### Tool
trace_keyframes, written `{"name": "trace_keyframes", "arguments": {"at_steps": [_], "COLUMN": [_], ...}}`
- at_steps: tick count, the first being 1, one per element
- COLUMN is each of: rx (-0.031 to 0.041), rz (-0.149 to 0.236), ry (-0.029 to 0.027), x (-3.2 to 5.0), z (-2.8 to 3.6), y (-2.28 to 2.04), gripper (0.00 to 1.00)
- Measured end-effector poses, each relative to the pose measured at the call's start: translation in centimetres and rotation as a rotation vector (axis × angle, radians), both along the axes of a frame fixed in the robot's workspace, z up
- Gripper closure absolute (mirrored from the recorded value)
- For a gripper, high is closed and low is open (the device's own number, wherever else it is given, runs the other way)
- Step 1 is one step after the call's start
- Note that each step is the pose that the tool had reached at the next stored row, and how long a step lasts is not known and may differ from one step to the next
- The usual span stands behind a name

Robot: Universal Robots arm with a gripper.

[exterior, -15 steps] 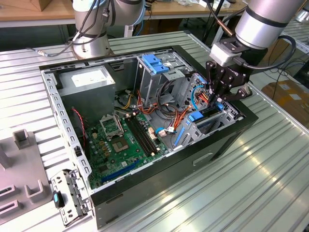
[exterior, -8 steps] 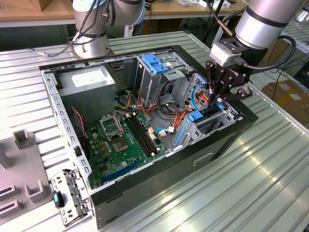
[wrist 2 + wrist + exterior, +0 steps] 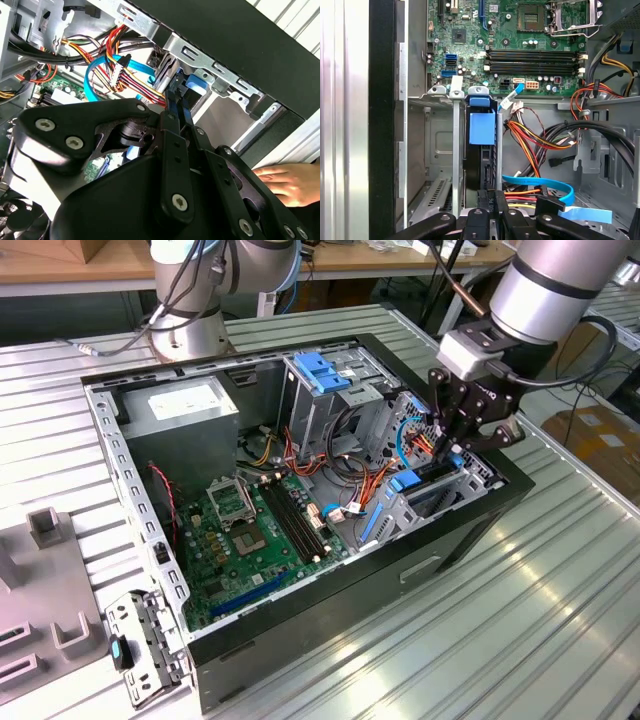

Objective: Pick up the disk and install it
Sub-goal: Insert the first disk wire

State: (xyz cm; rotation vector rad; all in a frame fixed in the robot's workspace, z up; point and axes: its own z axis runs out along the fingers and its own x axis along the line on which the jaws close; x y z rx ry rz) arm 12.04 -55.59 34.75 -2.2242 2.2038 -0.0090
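The disk (image 3: 481,160) stands on edge in the narrow drive bay (image 3: 455,150) of the open computer case, showing its dark edge and blue plastic rail (image 3: 482,128). My gripper (image 3: 490,214) is above the bay with its black fingers close together on the disk's near end. In the second wrist view the fingers (image 3: 172,117) reach down to a blue part of the disk (image 3: 194,84) at the bay's mouth. In the exterior view the gripper (image 3: 452,450) hangs over the case's corner at the exterior view's right, beside the blue rail (image 3: 405,481).
Red, orange and black cables (image 3: 545,140) and a flat blue cable (image 3: 540,184) crowd beside the bay. The motherboard (image 3: 250,530), the grey power-supply box (image 3: 185,405) and a cage with a blue latch (image 3: 320,370) fill the case. A person's hand (image 3: 285,182) rests outside the case.
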Motion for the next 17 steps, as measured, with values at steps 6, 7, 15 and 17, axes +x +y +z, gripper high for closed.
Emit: {"name": "trace_keyframes", "arguments": {"at_steps": [6,7,15,17], "rx": [0.0001,0.0002,0.0003,-0.0008], "rz": [0.0,0.0,0.0,0.0], "ry": [0.0,0.0,0.0,0.0], "x": [0.0,0.0,-0.01,-0.01], "z": [-0.1,-0.13,-0.62,-0.88], "y": [-0.01,-0.01,-0.01,-0.02], "gripper": [0.83,0.83,0.83,0.83]}}
